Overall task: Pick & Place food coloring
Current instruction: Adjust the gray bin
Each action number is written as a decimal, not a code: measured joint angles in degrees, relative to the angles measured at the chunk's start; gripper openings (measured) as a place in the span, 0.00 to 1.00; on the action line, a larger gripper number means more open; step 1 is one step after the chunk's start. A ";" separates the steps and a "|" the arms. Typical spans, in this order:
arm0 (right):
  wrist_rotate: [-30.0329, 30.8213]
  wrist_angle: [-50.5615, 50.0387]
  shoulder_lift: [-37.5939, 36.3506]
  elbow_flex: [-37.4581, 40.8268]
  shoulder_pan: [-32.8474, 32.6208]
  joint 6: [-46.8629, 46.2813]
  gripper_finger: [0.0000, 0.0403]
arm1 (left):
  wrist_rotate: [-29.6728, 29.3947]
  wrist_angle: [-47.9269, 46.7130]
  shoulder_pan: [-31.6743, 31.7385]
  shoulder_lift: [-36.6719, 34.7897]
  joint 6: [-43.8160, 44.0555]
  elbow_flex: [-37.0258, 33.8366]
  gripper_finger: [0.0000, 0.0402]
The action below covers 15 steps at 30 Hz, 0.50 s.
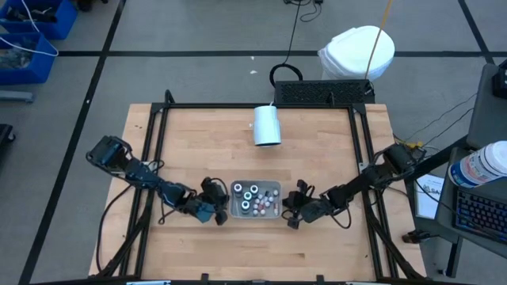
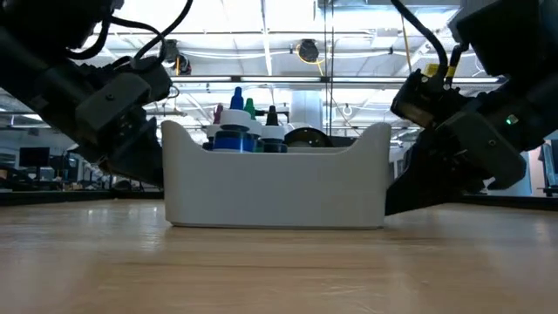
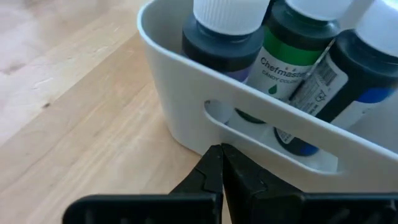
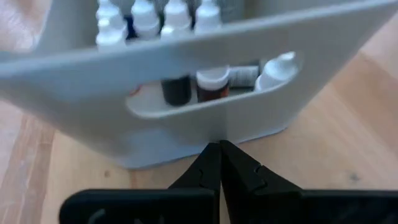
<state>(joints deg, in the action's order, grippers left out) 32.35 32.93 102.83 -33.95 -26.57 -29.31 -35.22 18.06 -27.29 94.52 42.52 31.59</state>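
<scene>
On the wooden table (image 1: 198, 245), both arms angle low, closed left claw (image 1: 219, 210) and right claw (image 1: 291, 207) seemingly touching the bin (image 1: 255, 213) of food coloring (image 1: 252, 195).

So the right gripper (image 4: 219, 146) has its two dark fingers pinched together, tips meeting just short of the white bin (image 4: 205, 93), right under the handle slot (image 4: 211, 87) cut in its side wall. They look about touching the wall, can't say for sure. Through the slot there's a dark bottle (image 4: 176, 91), a reddish-brown one with a white cap (image 4: 212, 85) and a white dropper tip (image 4: 277, 70). Over the rim, a row of white-capped food coloring bottles (image 4: 144, 15) pokes up. The bin sits on a light wood table (image 4: 336, 143).
</scene>
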 joint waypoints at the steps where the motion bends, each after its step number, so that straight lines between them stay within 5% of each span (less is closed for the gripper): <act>1: -0.68 0.02 0.52 -0.33 0.00 -0.09 0.00 | -0.02 -0.32 0.17 0.02 0.00 0.00 0.02; 15: -1.27 -1.75 0.18 -1.34 0.78 0.57 0.00 | 2.06 -0.86 0.38 0.02 -0.15 -0.04 0.02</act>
<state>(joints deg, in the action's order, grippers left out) 31.08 31.18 103.01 -35.29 -25.79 -28.74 -33.16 17.20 -26.92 94.54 42.37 31.55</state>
